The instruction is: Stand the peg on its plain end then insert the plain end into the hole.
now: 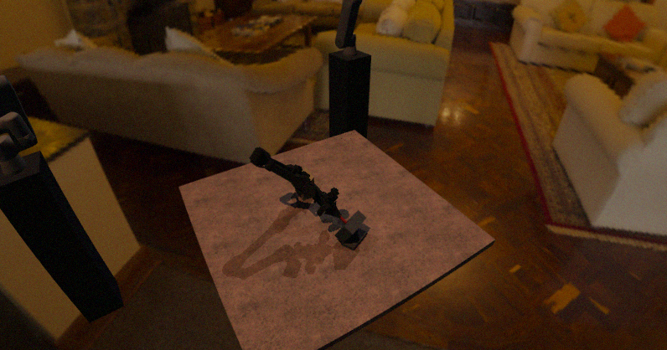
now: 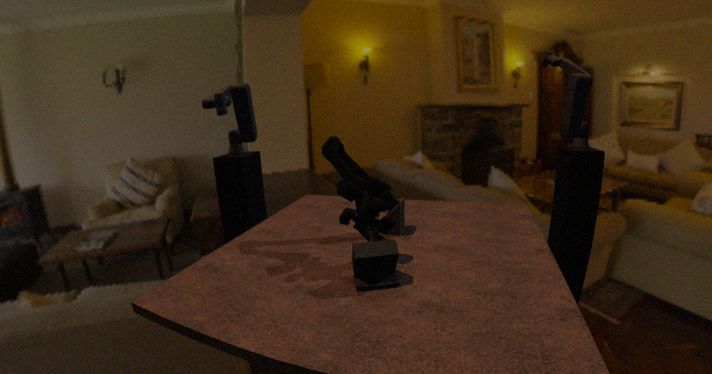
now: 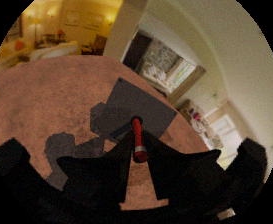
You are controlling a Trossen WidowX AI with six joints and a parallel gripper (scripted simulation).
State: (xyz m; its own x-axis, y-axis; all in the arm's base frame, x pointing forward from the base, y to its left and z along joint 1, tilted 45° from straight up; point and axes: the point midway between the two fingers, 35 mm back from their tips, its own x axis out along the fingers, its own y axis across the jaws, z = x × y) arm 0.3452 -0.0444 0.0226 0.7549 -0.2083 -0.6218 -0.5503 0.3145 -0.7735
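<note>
The red peg [image 1: 343, 219] [image 2: 370, 237] [image 3: 138, 139] is between the fingers of my gripper [image 1: 341, 216] [image 3: 137, 132], which is shut on it. In the wrist view its white band is at the near end, on my side of the fingers. Its plain far end meets the dark hole [image 3: 136, 119] in the face of the grey sloped panel [image 1: 356, 222] [image 2: 374, 260] [image 3: 124, 102]. The peg looks roughly in line with the hole. How deep the plain end sits cannot be told. In the exterior view the panel's back hides the hole.
The panel stands on the pinkish table [image 1: 396, 273] [image 2: 463, 292] [image 3: 32, 100]. The arm [image 1: 280, 167] [image 2: 343, 161] leans down over the table to the panel. The arm's shadow falls on the table beside it. Two black pedestals [image 1: 349, 95] [image 2: 239, 191] with other arms stand beyond the table.
</note>
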